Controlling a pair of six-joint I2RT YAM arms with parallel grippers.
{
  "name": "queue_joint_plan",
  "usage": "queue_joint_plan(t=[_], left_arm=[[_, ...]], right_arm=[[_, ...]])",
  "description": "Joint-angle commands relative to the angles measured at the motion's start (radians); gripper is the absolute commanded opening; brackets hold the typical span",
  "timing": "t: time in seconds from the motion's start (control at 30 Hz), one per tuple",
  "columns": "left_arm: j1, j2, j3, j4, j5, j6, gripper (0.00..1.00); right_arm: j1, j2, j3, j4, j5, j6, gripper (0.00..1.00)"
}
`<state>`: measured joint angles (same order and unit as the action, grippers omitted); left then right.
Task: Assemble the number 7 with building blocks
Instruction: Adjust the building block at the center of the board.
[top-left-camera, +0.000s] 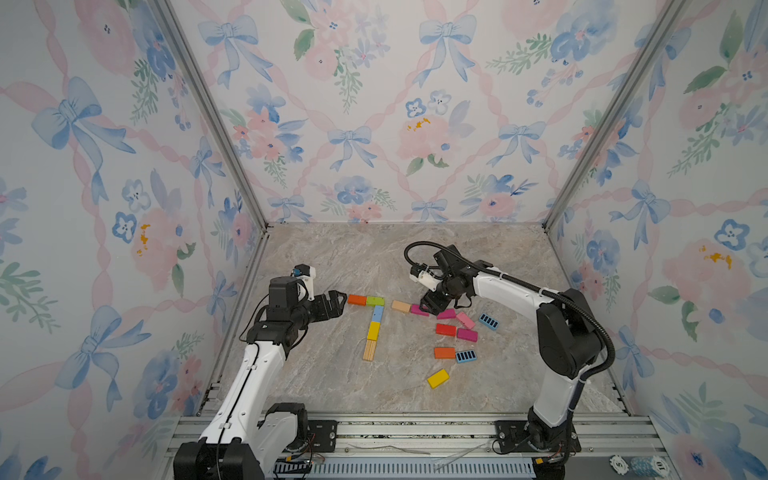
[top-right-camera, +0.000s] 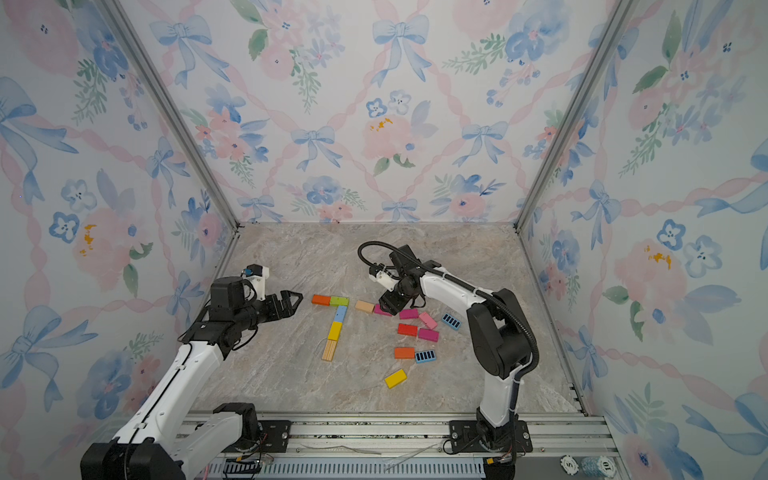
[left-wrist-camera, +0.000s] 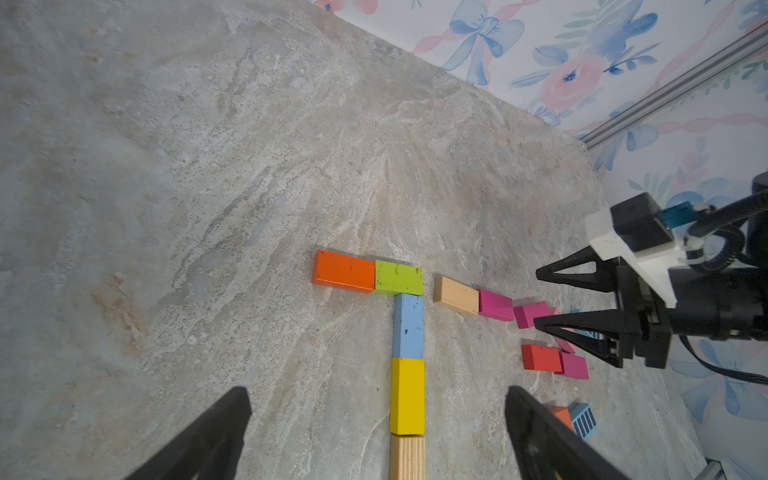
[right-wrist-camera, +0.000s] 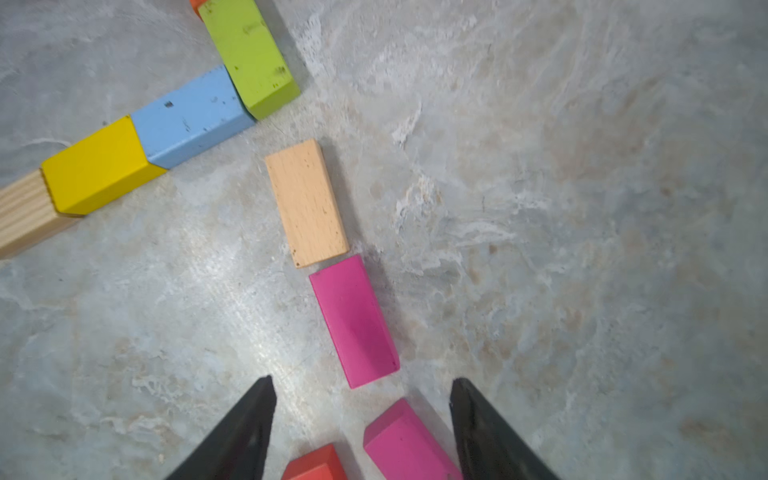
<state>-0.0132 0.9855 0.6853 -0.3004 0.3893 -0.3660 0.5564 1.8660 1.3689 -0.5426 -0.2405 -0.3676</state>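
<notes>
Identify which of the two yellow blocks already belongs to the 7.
The yellow one lying end to end between the light blue block and the lined wood block; the other yellow block lies alone, tilted.

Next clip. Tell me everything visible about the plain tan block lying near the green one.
The tan block is a flat, domino-like rectangle of unpainted pale wood with fine grain and a few dark specks. It lies flat on the marble-look table, roughly in line with the green block but separated from it by a gap. Its opposite end meets or nearly meets a magenta block; contact cannot be told. The open right pincer does not touch it.
</notes>
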Motion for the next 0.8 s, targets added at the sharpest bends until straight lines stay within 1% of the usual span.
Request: queue_joint_plan(t=[0.0,0.13,0.33,0.6,0.7,0.77], left_arm=[[-0.007,0.003,-0.012,0.01,0.002,0.013,0.98],[-0.008,-0.007,-0.014,0.011,-0.005,0.013,0.98],[-0.009,-0.002,-0.014,0.011,-0.005,0.013,0.98],[-0.009,0.002,-0.012,0.01,-0.003,0.013,0.98],[-0.01,0.002,-0.012,0.01,-0.003,0.013,0.98],[-0.01,0.005,-0.012,0.011,-0.002,0.013,0.98]], right_arm=[[0.037,0.058,0.089,-0.069,-0.025,-0.019,0.69],[0.067,0.17,0.223,-0.168,-0.016,-0.108,0.69],[0.091,0.299,0.357,-0.232,-0.016,-0.144,0.67],[0.114,0.4,0.431,-0.272,0.011,-0.163,0.65],[0.119,0.422,0.445,-0.279,0.027,-0.172,0.62],[0.118,0.43,0.451,-0.284,0.031,-0.177,0.57]])
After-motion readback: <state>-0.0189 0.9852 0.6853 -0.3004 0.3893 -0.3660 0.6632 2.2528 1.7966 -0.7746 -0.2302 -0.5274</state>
